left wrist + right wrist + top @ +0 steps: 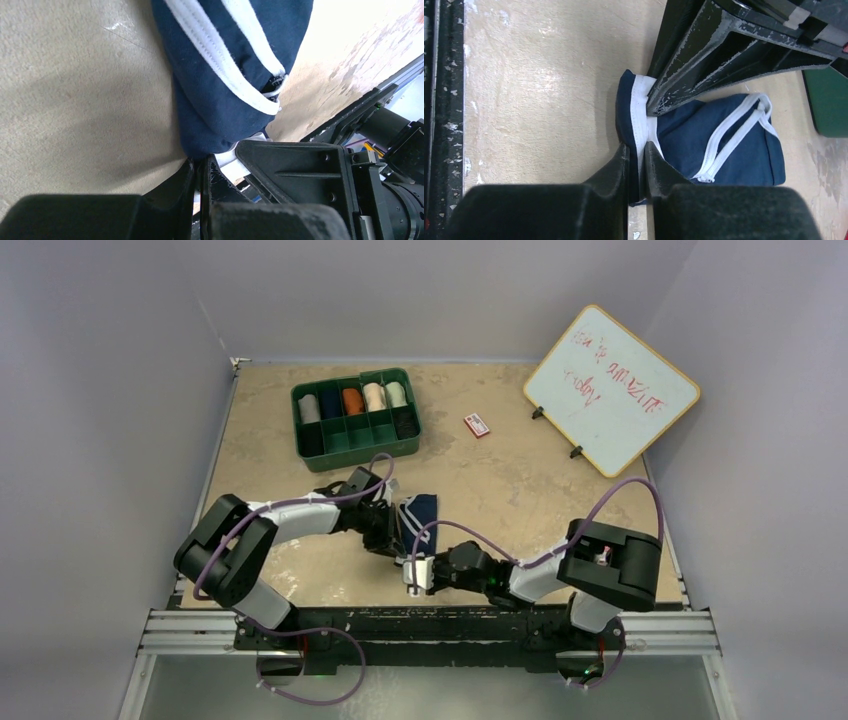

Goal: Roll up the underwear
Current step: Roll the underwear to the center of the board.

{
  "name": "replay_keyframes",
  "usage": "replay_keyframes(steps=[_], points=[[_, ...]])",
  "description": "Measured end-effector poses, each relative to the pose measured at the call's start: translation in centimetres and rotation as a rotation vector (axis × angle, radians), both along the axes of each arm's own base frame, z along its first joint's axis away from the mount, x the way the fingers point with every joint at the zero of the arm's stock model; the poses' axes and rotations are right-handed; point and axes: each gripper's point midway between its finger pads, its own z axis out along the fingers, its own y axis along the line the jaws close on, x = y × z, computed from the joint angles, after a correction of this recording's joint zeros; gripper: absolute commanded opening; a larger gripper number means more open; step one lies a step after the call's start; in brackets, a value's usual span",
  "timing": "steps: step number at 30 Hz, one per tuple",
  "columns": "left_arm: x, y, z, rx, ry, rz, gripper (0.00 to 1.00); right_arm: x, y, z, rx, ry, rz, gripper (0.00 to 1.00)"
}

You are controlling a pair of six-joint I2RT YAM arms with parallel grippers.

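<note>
The navy underwear (pixel 418 512) with white edging lies bunched on the tan table between the two arms. In the left wrist view its lower fold (pixel 220 115) runs into the tips of my left gripper (pixel 202 165), whose jaws are shut on the cloth. In the right wrist view my right gripper (pixel 636 152) is shut on the white-banded edge of the underwear (pixel 724 145). The left arm's fingers (pixel 724 55) press on the same band just beyond. From above, the left gripper (pixel 395 538) and the right gripper (pixel 412 575) meet at the cloth's near end. No black underwear shows loose on the table.
A green compartment tray (pixel 400 435) holding several rolled cloths stands at the back left. A small red-and-white card (pixel 477 425) lies to the right of it. A whiteboard (pixel 612 390) leans at the back right. The metal front rail (pixel 430 625) runs close in front of the right gripper.
</note>
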Motion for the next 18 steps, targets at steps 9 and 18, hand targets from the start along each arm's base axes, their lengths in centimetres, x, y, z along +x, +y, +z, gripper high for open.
replay_keyframes(steps=[9, 18], points=[[1.2, 0.5, 1.2, -0.020, -0.035, 0.051, 0.44, -0.5, -0.4, -0.1, 0.074, 0.115, -0.049, 0.00], [1.8, 1.3, 4.1, -0.099, -0.161, 0.094, 0.47, 0.5, -1.2, 0.8, 0.237, 0.509, -0.078, 0.00]])
